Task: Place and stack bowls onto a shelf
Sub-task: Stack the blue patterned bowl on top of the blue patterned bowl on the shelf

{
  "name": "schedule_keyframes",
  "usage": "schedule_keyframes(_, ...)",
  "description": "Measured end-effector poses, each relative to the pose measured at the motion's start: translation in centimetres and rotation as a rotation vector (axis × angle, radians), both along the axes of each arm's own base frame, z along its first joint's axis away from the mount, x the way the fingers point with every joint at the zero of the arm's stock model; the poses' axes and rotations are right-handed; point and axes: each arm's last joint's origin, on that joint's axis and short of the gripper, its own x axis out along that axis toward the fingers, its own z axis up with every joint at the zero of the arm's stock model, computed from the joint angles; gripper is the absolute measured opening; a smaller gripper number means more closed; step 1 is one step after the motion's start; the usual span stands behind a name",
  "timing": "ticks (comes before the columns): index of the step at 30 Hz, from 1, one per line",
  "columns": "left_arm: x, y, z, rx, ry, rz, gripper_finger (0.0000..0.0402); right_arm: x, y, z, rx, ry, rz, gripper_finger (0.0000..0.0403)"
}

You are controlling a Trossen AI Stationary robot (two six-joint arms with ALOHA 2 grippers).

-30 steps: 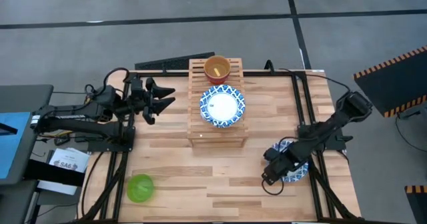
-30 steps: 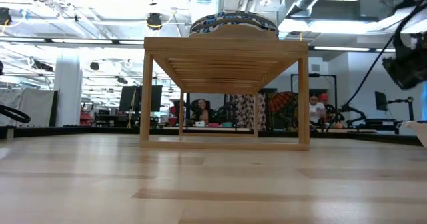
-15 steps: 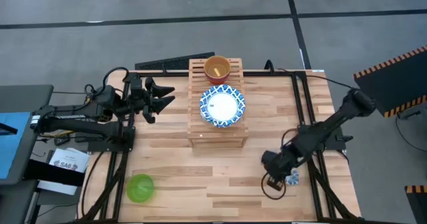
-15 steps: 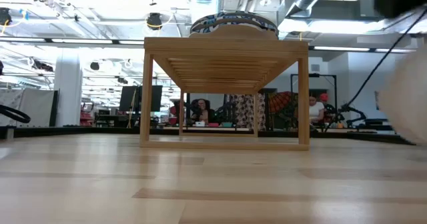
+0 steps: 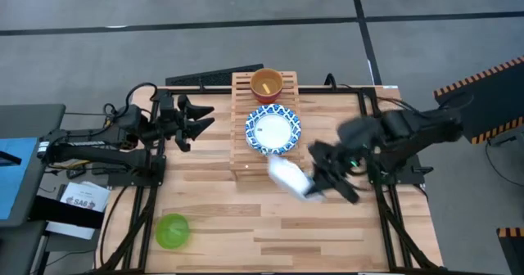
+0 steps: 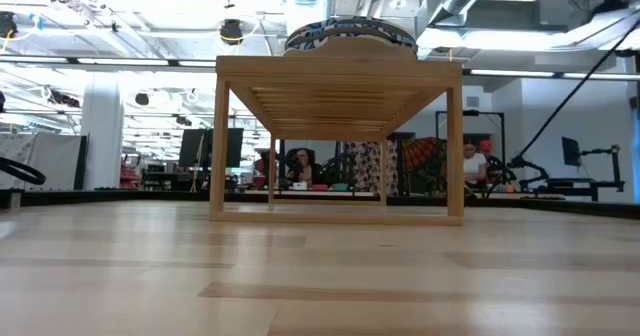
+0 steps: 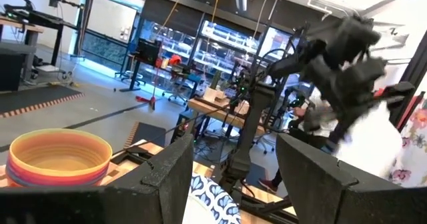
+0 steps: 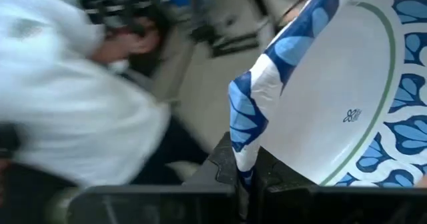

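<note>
right claw (image 5: 315, 183) is clamped on the rim of a wide white bowl with blue patterned rim (image 5: 288, 175), tilted on edge just beside the light slatted wooden shelf (image 5: 239, 162), whose top lies toward the left arm; left claw (image 5: 201, 117) waits open beside that shelf.

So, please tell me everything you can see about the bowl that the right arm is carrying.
The carried bowl is wide, shallow and white, with a blue leaf-patterned rim, a thin green ring inside and a small printed mark. It looks like disposable paper. The right pincer grips its rim between the fingers, so it hangs tilted. In the high view it appears blurred, above the table just beside the shelf.
</note>
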Motion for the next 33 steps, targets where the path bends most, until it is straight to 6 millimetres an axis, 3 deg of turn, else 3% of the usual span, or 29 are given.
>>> schedule_keyframes(3, -0.1, 0.0, 0.1, 0.001, -0.005, 0.000, 0.0199, 2.2, -1.6, 1.4, -0.197, -0.099, -0.027, 0.0020)
schedule_keyframes(6, -0.3, 0.0, 0.2, 0.016, -0.011, 0.005, 0.0199, 4.0, -3.5, 1.4, -0.391, -0.070, -0.056, 0.0020)
schedule_keyframes(11, -0.6, 0.0, 0.4, 0.020, -0.024, 0.023, 0.0199, 7.3, -6.9, -1.1, -0.679, 0.120, -0.093, 0.0020)
schedule_keyframes(15, -0.9, 0.0, 0.6, 0.032, -0.034, 0.034, 0.0199, 9.3, -8.6, -3.4, -0.770, 0.251, -0.044, 0.0020)
schedule_keyframes(24, -1.1, 0.0, 0.6, 0.030, -0.036, 0.048, 0.0199, 10.8, -8.8, -7.1, -0.932, 0.483, 0.059, 0.0023)
schedule_keyframes(33, -1.1, 0.0, 0.6, 0.027, -0.036, 0.059, 0.0199, 10.9, -8.0, -7.1, -0.951, 0.466, 0.092, 0.0094)
